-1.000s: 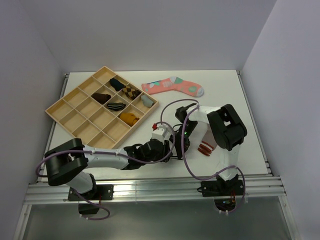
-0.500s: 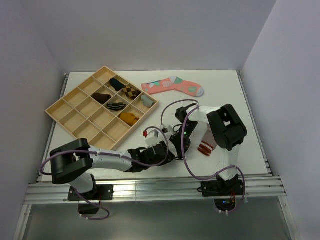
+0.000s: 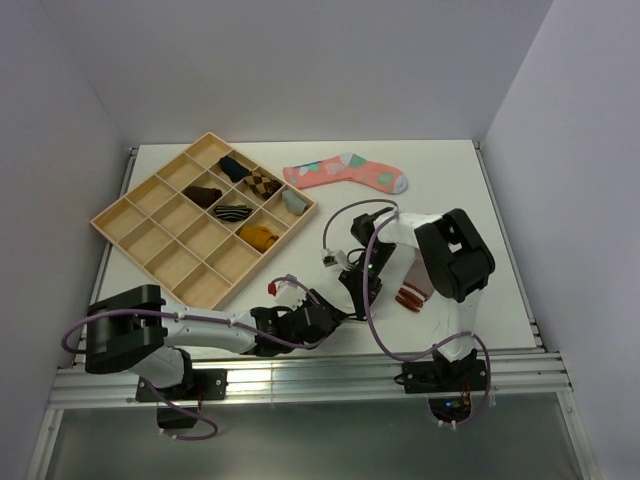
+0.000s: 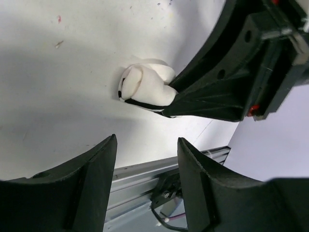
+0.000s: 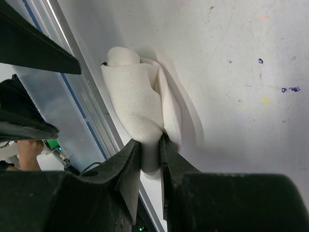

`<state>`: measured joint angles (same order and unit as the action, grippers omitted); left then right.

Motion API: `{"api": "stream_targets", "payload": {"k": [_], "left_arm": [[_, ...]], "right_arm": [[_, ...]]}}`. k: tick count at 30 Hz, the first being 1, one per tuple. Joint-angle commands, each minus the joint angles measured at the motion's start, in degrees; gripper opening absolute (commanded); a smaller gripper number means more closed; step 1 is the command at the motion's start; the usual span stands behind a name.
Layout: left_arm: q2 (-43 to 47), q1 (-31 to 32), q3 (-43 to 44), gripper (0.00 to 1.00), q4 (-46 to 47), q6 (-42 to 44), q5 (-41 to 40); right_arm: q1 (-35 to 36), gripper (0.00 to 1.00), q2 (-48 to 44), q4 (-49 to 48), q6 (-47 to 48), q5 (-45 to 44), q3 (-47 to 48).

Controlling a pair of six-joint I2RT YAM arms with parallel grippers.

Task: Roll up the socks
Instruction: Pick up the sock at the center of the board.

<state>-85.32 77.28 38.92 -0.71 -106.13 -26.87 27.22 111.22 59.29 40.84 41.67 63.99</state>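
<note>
right gripper [image 5: 149,143] pinches the rolled white sock [image 5: 136,99] near the front edge of the table [image 3: 440,170], a hold only the wrist views show; from above it is hidden. left gripper [image 4: 147,154] stands spread and empty just short of the roll, drawn back since a second ago. brown sock [image 3: 411,296] shows its striped cuff and part of its plain body beside the right arm [image 3: 455,255].

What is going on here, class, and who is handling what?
Two robot arms are rolling socks. The right end effector pinches a bunched, partly rolled white sock on the table, near its front edge. The left end effector is open just short of it, holding nothing. A brown sock lies by the right arm. At the back lie a coral sock and a tray holding rolled socks.
</note>
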Motion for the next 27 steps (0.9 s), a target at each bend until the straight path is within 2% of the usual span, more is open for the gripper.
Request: {"api": "stream_targets", "payload": {"k": [1, 5, 7, 14, 20, 27], "left_arm": [[-2.3, 0.8, 0.7, 0.58, 0.2, -11.2, -2.9], [-6.2, 1.0, 2.1, 0.57, 3.8, -15.8, -4.9], [-7.6, 1.2, 3.1, 0.54, 3.5, -19.2, -5.7], [-14.6, 1.3, 7.0, 0.53, 5.3, -22.6, -4.9], [-16.4, 1.5, 8.7, 0.51, 2.0, -26.5, -4.9], [-15.3, 2.4, 9.3, 0.44, -8.3, -34.7, -8.5]], "right_arm": [[-0.3, 0.12, -0.3, -8.5, -0.1, -9.2, -2.4], [-0.3, 0.11, -0.9, -9.5, -1.3, -9.1, -3.1], [-0.3, 0.11, -0.9, -9.9, -1.9, -9.2, -3.2], [-0.2, 0.10, -1.9, -11.2, -3.1, -9.6, -4.1], [-0.4, 0.11, -2.3, -11.4, -3.2, -9.9, -4.5], [-0.4, 0.10, -2.3, -11.6, -3.2, -9.9, -4.5]]}}
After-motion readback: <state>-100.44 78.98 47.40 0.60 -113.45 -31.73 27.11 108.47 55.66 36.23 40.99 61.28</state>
